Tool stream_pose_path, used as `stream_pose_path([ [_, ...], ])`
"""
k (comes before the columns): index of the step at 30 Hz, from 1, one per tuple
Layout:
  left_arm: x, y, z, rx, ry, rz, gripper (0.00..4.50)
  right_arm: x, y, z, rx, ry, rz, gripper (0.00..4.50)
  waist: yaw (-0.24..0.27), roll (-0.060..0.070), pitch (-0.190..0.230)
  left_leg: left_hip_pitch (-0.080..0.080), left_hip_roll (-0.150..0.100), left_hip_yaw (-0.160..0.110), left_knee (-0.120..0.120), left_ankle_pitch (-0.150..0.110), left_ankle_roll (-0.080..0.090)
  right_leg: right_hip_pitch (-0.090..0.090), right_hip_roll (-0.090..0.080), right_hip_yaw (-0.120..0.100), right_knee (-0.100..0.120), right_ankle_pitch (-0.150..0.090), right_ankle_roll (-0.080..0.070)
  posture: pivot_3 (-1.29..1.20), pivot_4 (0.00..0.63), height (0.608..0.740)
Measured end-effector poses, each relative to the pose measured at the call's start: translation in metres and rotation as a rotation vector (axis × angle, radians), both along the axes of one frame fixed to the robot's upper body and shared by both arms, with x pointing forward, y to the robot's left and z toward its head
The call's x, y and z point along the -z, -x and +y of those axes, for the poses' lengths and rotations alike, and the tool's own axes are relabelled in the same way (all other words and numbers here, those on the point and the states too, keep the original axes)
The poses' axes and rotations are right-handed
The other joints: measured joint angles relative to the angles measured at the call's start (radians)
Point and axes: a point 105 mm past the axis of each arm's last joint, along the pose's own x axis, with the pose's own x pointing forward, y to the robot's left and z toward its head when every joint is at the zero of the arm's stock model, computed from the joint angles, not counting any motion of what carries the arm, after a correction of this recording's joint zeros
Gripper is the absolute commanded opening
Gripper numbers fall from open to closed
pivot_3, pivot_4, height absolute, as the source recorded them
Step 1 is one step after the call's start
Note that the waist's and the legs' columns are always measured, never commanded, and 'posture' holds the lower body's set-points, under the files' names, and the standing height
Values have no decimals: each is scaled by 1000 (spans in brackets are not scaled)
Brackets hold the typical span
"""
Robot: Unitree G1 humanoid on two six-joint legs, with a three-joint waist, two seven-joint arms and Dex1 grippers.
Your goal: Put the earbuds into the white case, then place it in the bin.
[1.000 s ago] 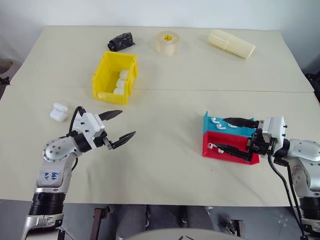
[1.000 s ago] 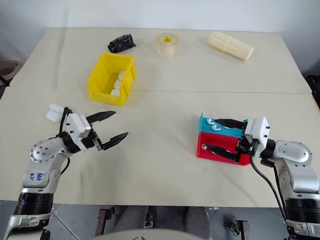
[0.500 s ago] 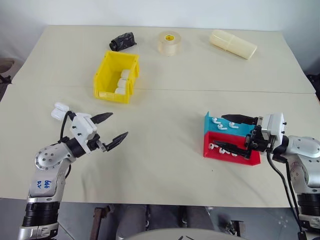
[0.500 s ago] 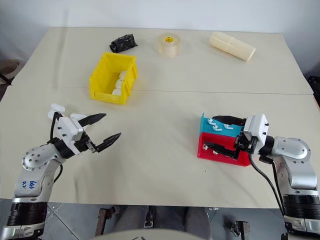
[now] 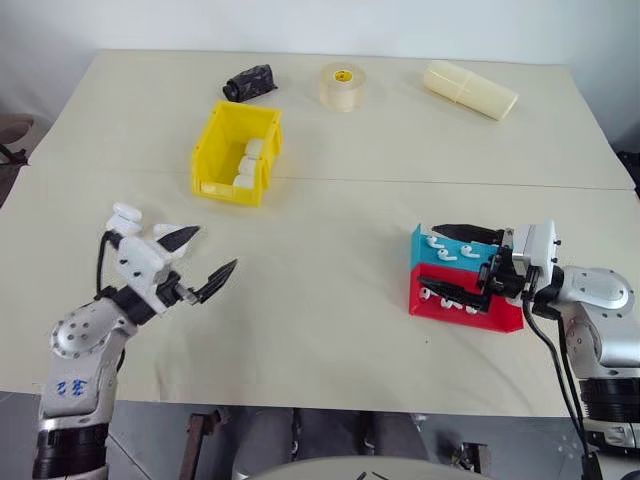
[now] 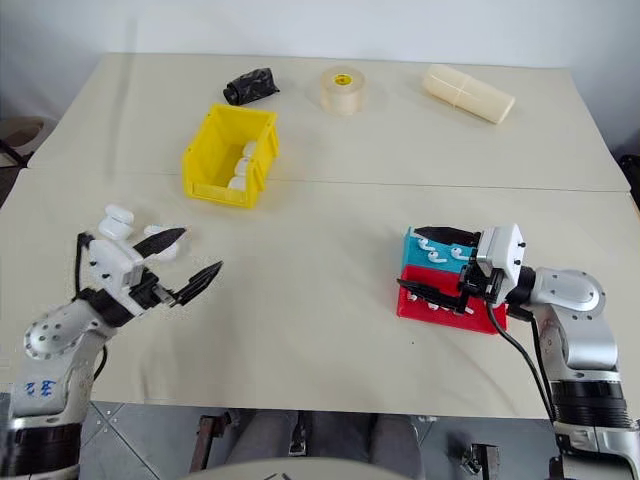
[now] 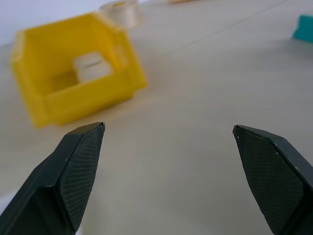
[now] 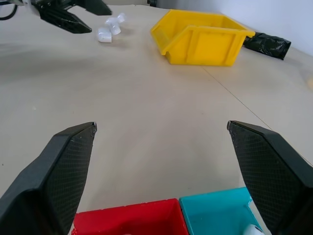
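Over the last second our left pincer (image 5: pixel 200 257) has drawn back toward the near left of the worktop (image 5: pixel 330 300), and the right pincer (image 5: pixel 462 264) has barely shifted. Both stand wide with nothing between the fingers. The left one hovers just beside the open white case (image 5: pixel 124 218), which lies near the worktop's left side; we judge it is backing off to line up a grasp on it. The right one hangs over the teal tray (image 5: pixel 432 243) and the red tray (image 5: pixel 440 303), where the earbuds (image 5: pixel 441 251) lie in rows, so we read it as poised to pick one. The bin (image 5: pixel 215 150) sits farther back on the left with several closed white cases (image 5: pixel 247 165) already inside, its lowered lip facing us for an easy drop. Between the trays and the case the worktop is bare, giving free room to carry an earbud across. Along the far edge lie a black bundle (image 5: pixel 249 81), a tape roll (image 5: pixel 343 84) and a cream roll (image 5: pixel 469 88), well apart from our work.
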Motion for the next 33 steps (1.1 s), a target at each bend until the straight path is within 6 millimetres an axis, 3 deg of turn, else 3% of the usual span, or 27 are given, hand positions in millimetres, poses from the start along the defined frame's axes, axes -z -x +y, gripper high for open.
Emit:
stream_pose_path([
  [3,-9,-8,-14,72,-8,-25,4478,7,4,-5,22,8,23,4500,-3,0,0,0,-2,1,-1,0,0,-1,1,0,0,0,0,0,150,740],
  [10,-7,-21,-30,178,-32,-9,4478,7,12,-17,96,13,12,4500,-3,0,0,0,-3,2,-1,0,0,-1,1,0,0,0,0,0,150,740],
  [19,-4,-27,-31,204,-33,18,4478,7,20,-18,130,14,0,4500,-2,0,0,0,-3,1,0,0,0,-1,1,0,0,0,0,0,150,740],
  [23,-2,-26,-9,86,8,36,4478,3,21,-10,116,-17,-20,4500,-8,0,0,0,-1,2,-1,0,0,-1,1,1,0,0,0,0,150,740],
  [29,18,0,32,-146,40,132,4478,-9,19,17,29,-117,-92,4500,-17,0,0,0,2,1,-1,0,0,-1,1,1,0,0,0,0,150,740],
  [33,29,19,64,-389,66,197,4478,-23,18,38,-63,-161,-179,4500,-14,0,0,0,2,0,-1,0,0,-1,1,1,0,0,0,0,150,740],
])
